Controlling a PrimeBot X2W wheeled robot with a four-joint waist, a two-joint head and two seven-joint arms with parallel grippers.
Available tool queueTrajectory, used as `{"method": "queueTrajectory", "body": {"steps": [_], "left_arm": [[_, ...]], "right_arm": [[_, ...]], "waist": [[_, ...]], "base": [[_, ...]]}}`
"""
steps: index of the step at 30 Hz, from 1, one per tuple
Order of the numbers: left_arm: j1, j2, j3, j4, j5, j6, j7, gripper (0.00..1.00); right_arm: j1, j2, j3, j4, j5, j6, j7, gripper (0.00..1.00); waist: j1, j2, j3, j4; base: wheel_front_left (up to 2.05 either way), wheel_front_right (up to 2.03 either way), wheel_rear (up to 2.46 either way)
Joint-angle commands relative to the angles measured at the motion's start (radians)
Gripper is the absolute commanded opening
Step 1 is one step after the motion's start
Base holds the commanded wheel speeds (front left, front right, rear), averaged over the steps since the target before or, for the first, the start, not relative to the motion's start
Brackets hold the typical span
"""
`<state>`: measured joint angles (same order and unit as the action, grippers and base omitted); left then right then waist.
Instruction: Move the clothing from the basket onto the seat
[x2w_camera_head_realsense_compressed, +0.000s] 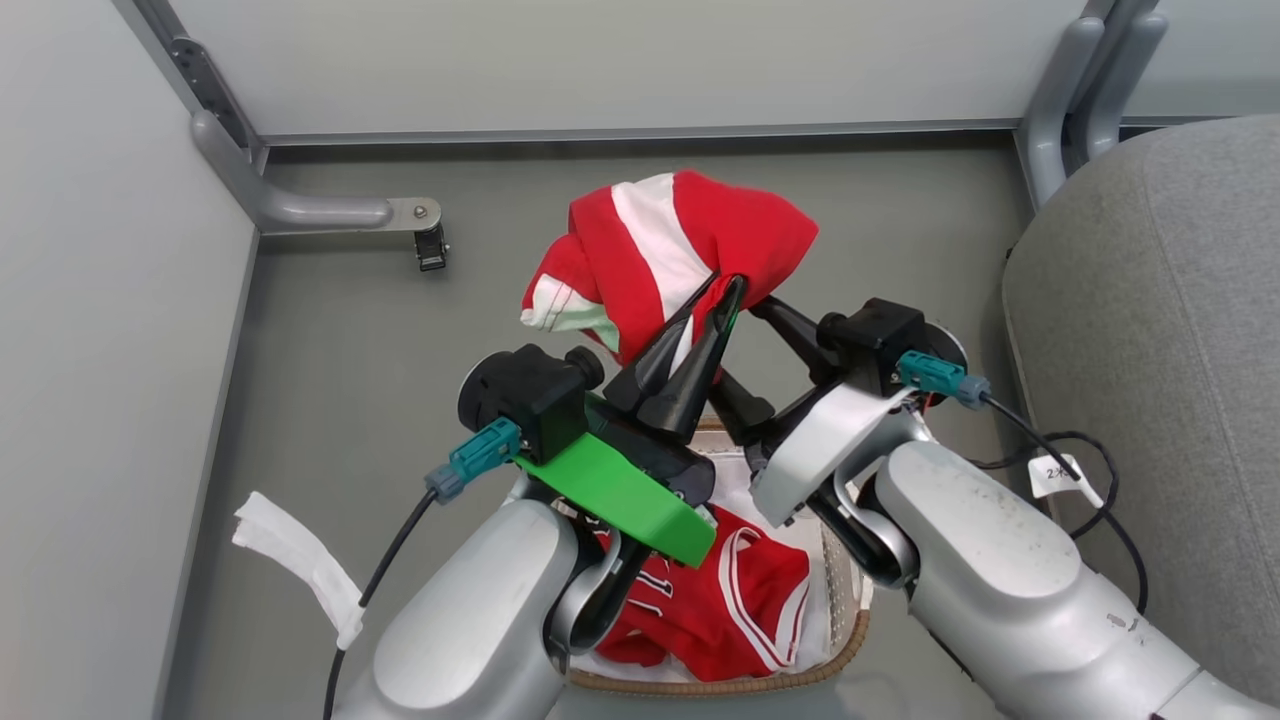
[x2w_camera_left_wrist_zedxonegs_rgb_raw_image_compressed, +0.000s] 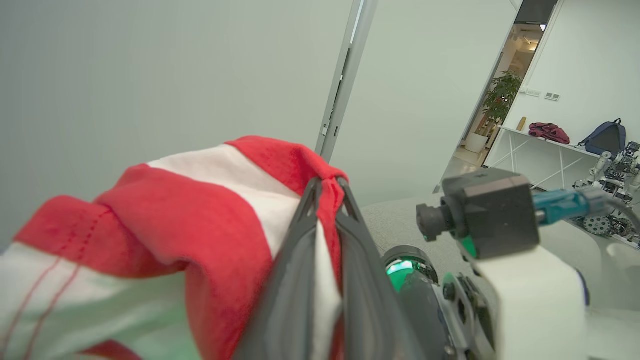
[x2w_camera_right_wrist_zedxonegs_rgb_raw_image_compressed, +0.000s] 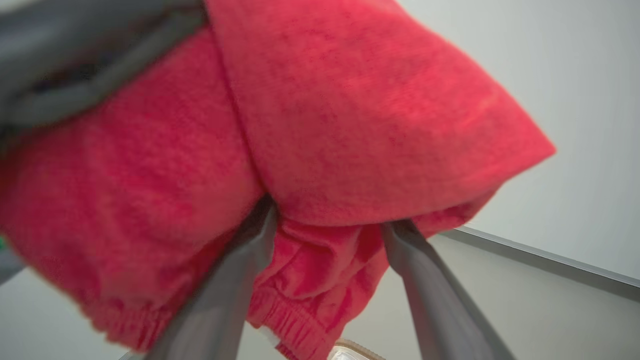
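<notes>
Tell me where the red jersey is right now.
In the head view, the jersey lies in the basket at the bottom centre, below the left gripper holding up the shorts.

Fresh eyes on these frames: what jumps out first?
The red, white-striped shorts are held up at the centre of the head view, pinched in the shut left gripper. The right gripper stands open beside it, straddling a hanging fold. Below, the red jersey lies in the basket, with the grey seat off to the right.
</notes>
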<state>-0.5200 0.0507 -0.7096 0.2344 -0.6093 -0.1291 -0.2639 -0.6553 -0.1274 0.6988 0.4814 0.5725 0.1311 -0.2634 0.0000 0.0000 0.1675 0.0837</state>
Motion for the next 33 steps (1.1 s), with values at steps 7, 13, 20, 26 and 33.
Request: {"method": "queueTrajectory", "body": {"steps": [7, 13, 20, 26, 33], "left_arm": [[-0.019, 0.001, -0.008, 0.007, -0.012, -0.003, -0.001, 0.0], [-0.027, 0.008, -0.028, 0.013, -0.027, -0.003, -0.001, 0.0], [-0.041, 0.014, -0.077, 0.0, -0.06, -0.003, -0.001, 0.0], [-0.051, 0.021, -0.091, -0.005, -0.087, -0.003, -0.001, 0.0], [-0.054, 0.024, -0.089, -0.007, -0.104, -0.003, -0.001, 0.0]], "right_arm": [[-0.03, -0.035, 0.019, 0.025, -0.049, -0.001, -0.002, 1.0], [-0.061, -0.072, 0.099, 0.029, -0.076, -0.001, -0.002, 1.0], [-0.111, -0.106, 0.172, 0.039, -0.082, -0.001, -0.002, 1.0], [-0.14, -0.118, 0.208, 0.041, -0.066, -0.001, -0.002, 1.0], [-0.146, -0.119, 0.211, 0.025, -0.056, -0.001, -0.002, 0.0]], "waist": [[0.0, 0.0, 0.003, 0.021], [0.0, 0.0, 0.011, 0.02], [0.0, 0.0, 0.022, 0.027], [0.0, 0.0, 0.029, 0.04], [0.0, 0.0, 0.037, 0.05]], "base": [[0.0, 0.0, 0.0], [0.0, 0.0, 0.0], [0.0, 0.0, 0.0], [0.0, 0.0, 0.0], [0.0, 0.0, 0.0]]}}
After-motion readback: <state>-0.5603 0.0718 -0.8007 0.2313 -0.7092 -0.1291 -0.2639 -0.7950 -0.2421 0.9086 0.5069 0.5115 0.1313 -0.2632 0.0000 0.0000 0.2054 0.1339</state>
